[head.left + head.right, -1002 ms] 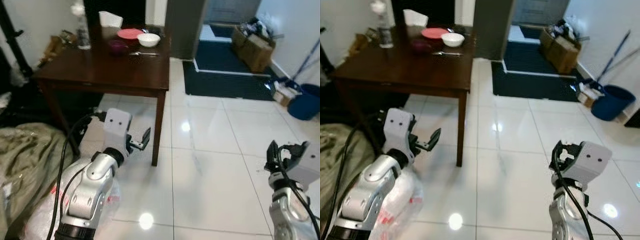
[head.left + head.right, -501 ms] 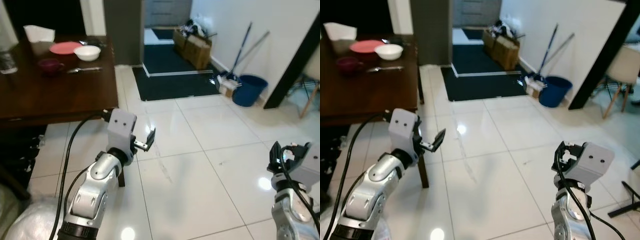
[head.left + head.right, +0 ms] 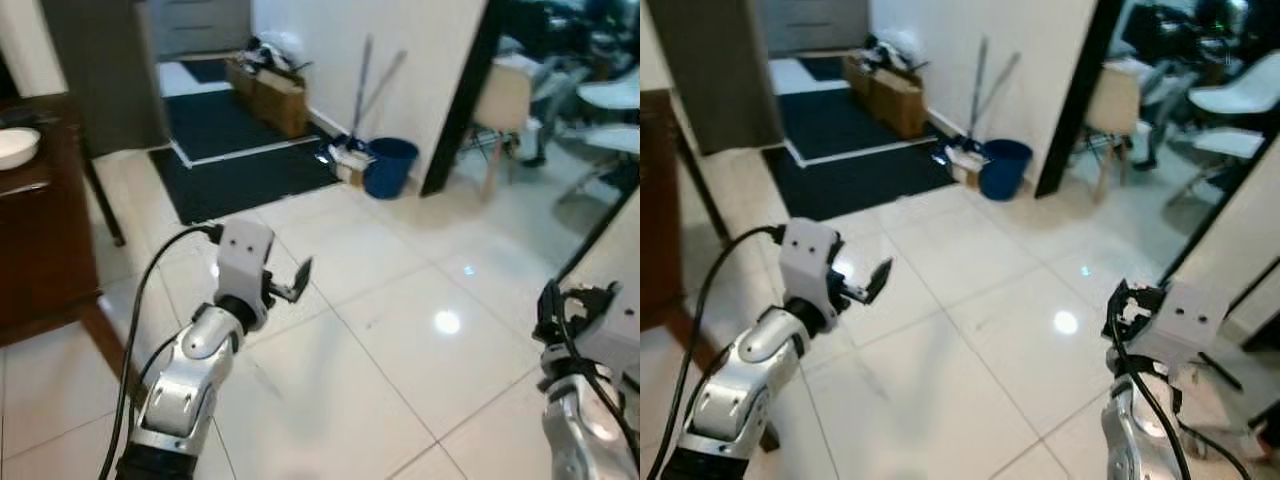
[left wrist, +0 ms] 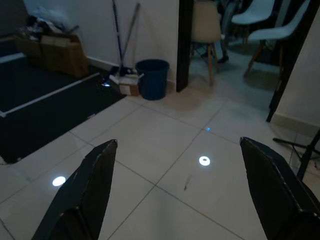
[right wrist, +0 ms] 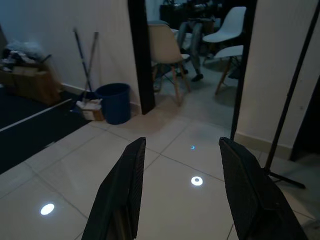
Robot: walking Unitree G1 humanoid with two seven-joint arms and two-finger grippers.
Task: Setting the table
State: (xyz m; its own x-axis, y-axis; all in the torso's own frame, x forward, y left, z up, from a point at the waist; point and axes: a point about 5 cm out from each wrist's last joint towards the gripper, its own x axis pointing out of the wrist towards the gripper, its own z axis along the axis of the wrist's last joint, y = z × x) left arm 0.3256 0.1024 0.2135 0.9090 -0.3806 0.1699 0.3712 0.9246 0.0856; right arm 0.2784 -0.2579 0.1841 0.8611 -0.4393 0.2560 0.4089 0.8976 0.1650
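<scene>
- The dark wooden table (image 3: 40,250), at the frame's left edge, carries a white bowl (image 3: 15,146) at upper left.
- The left gripper (image 3: 290,283) is held wide and empty, presumably for carrying.
- The right gripper (image 5: 182,192), lower right, is likewise spread, holding nothing.

One blue bucket (image 3: 388,166), one white bowl (image 3: 15,147), perhaps three chairs (image 5: 165,47).

Glossy white tiled floor (image 3: 400,300) beside a white wall (image 3: 400,60).
A dark mat (image 3: 235,165), a blue bucket (image 3: 388,165), cardboard boxes (image 3: 265,95), and pale chairs (image 3: 1115,110) beyond a black doorframe (image 3: 455,100).
</scene>
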